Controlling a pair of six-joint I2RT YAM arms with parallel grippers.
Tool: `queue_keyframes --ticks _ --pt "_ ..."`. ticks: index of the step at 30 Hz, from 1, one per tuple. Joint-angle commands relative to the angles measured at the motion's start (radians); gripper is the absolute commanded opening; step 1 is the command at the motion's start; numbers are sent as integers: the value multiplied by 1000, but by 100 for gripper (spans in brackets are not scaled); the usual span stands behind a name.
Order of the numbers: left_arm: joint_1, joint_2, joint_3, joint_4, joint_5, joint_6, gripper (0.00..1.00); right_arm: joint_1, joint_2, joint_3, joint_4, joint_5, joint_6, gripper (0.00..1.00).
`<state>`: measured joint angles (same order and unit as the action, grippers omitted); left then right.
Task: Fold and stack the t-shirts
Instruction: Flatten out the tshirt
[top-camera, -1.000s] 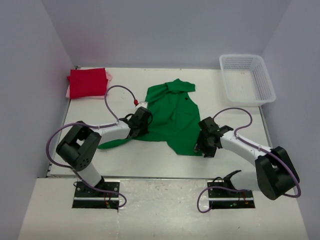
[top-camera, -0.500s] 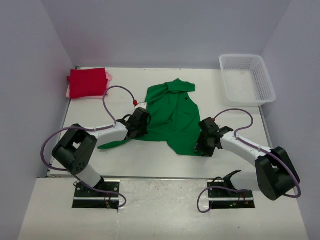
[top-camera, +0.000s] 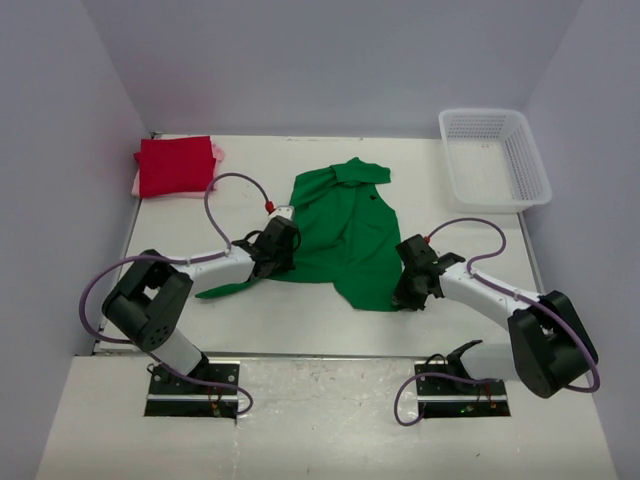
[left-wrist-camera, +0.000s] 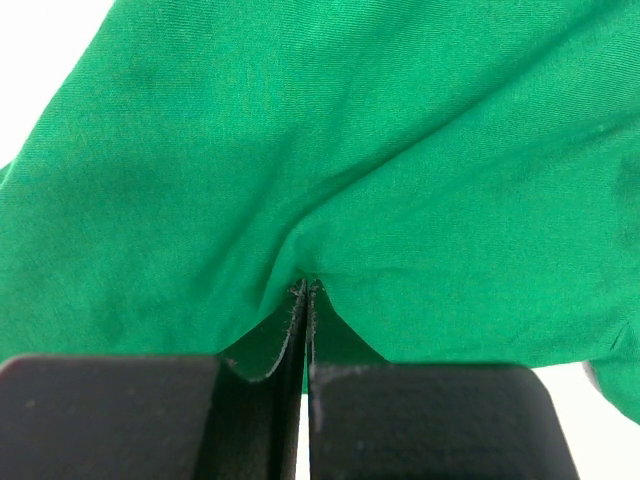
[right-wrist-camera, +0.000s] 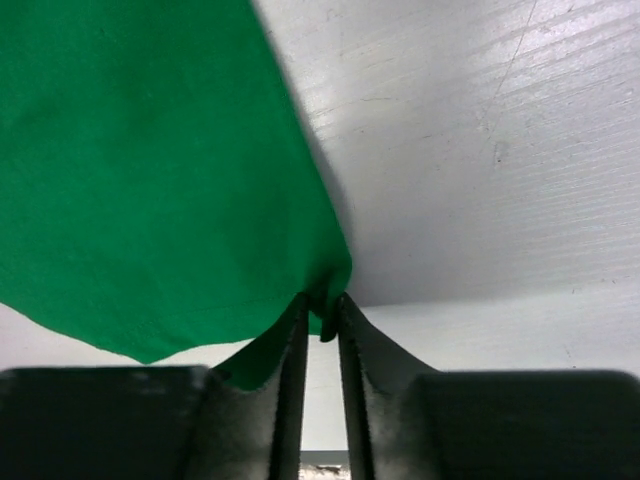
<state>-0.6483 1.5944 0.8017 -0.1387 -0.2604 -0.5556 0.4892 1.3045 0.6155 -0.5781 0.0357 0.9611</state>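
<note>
1. Right end effector (right-wrist-camera: 322, 300): narrowed within the last second from a wider gape to nearly together, now nipping a small fold at the near right edge of the green t-shirt (right-wrist-camera: 150, 150) between its tips. Bare desk (right-wrist-camera: 480, 150) just to its right.
2. Left end effector (left-wrist-camera: 305, 288): clamped fully on a pinch of the same green cloth, with no change of grip in that second. Hardly moved in the top view.
3. Between the two and onward from them: green t-shirt lying rumpled on the desk, stretching away from both toward the far side. Not yet folded.
4. Judged from this: held now on both near sides, so seemingly ready for a two-armed lift, pull or fold. Shallow pinch on the right, at the very edge of the cloth, so some risk of slipping out under tension.
5. Far beyond the left end effector: red t-shirt (top-camera: 175, 165), folded, resting on the pale pink t-shirt (top-camera: 218, 152), seen only as a sliver. Probably the stack meant for the green one.
6. Far beyond the right end effector: white mesh basket (top-camera: 530, 165), well apart from the cloth.
</note>
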Motion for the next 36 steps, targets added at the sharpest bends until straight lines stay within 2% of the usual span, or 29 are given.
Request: queue_keyframes --ticks 1,2,4,12,16,24,29,31,36 --pt "4 -45 -13 24 3 23 0 5 12 -8 12 24 24 17" --pt "4 -47 -12 24 3 23 0 5 10 -10 12 23 24 8" --pt "4 -48 -15 22 3 23 0 5 7 -8 6 26 21 0" --pt "-1 -129 -35 -15 -28 29 0 43 -85 119 -101 159 -41 0" --pt "-59 -226 -41 -81 -130 17 15 43 -137 278 -176 191 -157 0" --pt "-211 -329 -21 -240 -249 -85 28 45 -130 595 -186 187 -404 0" --pt "-243 -338 -30 -298 -293 -131 29 43 -62 815 -219 222 -510 0" --pt "-251 -352 -35 -328 -318 -141 26 43 -22 893 -235 225 -541 0" --pt "-258 -416 -68 -360 -330 -159 25 38 45 1018 -258 266 -582 0"
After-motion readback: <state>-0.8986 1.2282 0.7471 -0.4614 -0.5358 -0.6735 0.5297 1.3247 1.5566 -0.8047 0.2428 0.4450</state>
